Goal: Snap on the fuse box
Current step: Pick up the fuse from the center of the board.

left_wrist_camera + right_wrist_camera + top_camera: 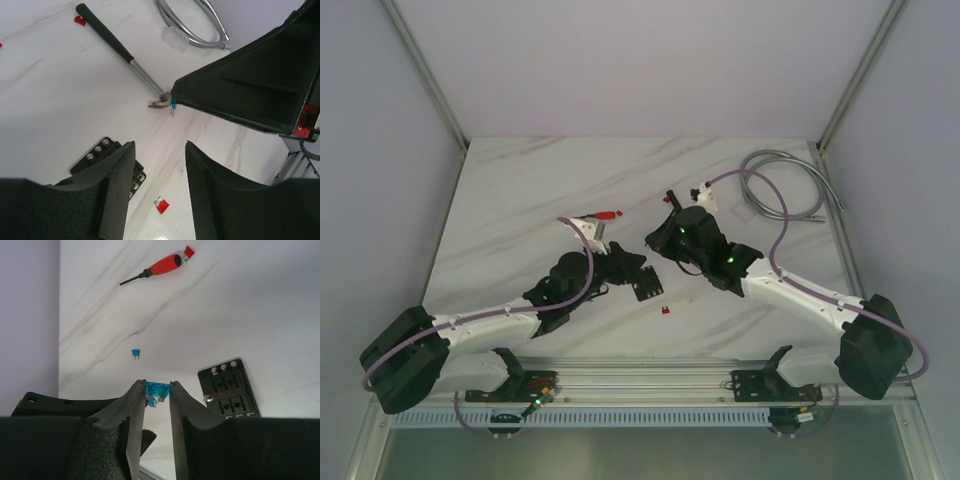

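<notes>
**Just off the left pincer's tips: fuse box lying flat, right pincer gripping a blue fuse**

From the top camera, the left pincer (628, 264) is reaching in over the white marbled table (520, 200). The fuse box (647, 287) is lying just beside its tips, on the side nearer the arm bases. The right pincer (658, 240) is hanging close opposite, its tips near the left one's. A red fuse (667, 312) is resting just past the fuse box. A red screwdriver (604, 215) is lying beyond the left pincer, and a grey cable (785, 185) is coiling well away behind the right one.

Over to the left wrist camera: the left pincer (160, 147) is about half open and still closing, with nothing between its fingers (120, 170). The fuse box (100, 152) is peeking out on the outer side of one finger, partly hidden by it. The red fuse (161, 205) is showing on the table through the gap. Ahead, the right pincer (182, 92) is carrying a blue fuse (173, 104) at its tip, right by the head of a black-handled tool (117, 45).

Right wrist camera now: the right pincer (156, 392) is pinching the blue fuse (156, 388) between its tips. The fuse box (229, 389) is lying off to one side of the fingers, slots up. A loose blue fuse (135, 353) is lying ahead, and the red screwdriver (160, 266) is farther ahead.
</notes>
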`<state>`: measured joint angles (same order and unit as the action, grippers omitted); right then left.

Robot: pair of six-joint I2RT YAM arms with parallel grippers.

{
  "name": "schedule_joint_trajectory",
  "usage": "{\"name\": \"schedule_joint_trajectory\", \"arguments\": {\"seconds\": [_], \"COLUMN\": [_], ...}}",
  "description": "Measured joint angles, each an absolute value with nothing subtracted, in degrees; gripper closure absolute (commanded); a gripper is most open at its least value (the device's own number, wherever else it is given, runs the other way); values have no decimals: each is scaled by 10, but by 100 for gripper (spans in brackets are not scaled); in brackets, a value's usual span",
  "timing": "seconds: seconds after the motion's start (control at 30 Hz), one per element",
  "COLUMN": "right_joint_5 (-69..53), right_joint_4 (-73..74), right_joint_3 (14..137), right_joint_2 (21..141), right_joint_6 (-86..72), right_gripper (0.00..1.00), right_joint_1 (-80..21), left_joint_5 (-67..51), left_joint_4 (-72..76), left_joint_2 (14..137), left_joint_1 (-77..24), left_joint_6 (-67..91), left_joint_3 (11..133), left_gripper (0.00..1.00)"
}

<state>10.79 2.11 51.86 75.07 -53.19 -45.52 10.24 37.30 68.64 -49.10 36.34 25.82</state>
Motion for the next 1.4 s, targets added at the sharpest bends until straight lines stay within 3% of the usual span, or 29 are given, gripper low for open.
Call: {"name": "schedule_joint_trajectory", "arguments": {"seconds": [0.17,0.6,0.9,1.13,1.4], "right_joint_5": [107,107,108,106,10], "right_joint_4": [8,-14,-34,-74,-185], "right_joint_3": [510,494,487,464,411], "right_joint_2": [744,743,743,743,711], "right_joint_6": [-547,-570,-578,-579,-488], "right_gripper": [69,69,68,51,46], "right_joint_1": [-463,-479,-484,-485,-430], "left_joint_5": [105,121,130,141,115], "left_joint_4": [398,424,424,421,394], "left_joint_2": [698,707,707,705,656], "left_joint_1": [-492,-496,-496,-496,-476], "left_joint_6": [363,354,346,335,306], "left_joint_3": [261,270,270,270,270], "left_gripper": [59,74,100,100,100]}}
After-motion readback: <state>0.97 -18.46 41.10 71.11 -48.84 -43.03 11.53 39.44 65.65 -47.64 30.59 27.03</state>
